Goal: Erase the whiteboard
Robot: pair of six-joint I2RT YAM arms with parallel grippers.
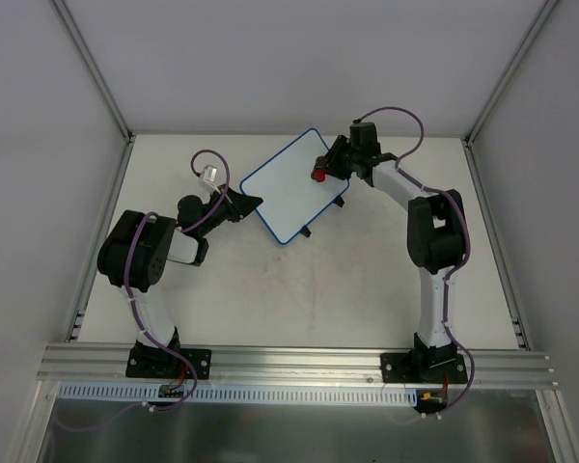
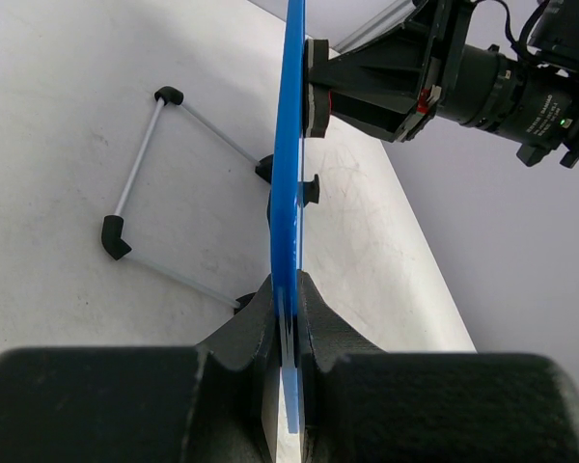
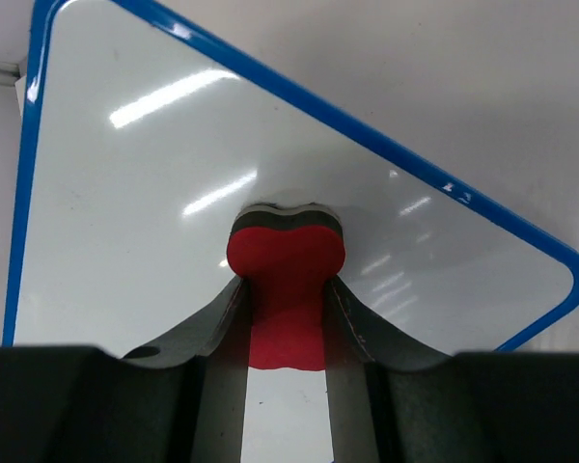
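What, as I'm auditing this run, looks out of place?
Nothing stands out: the left gripper clamps the whiteboard by its edge, and the right gripper presses a red eraser to its face, which shows no marks.

a matte white table [image 1: 367, 289], the whiteboard [image 1: 289, 188]'s black-tipped wire stand [image 2: 114, 238] resting on it.

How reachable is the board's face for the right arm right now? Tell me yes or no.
Likely yes. The right gripper, shut on the eraser, presses it against the board. The left gripper clamps only the board's edge, so the face looks unobstructed.
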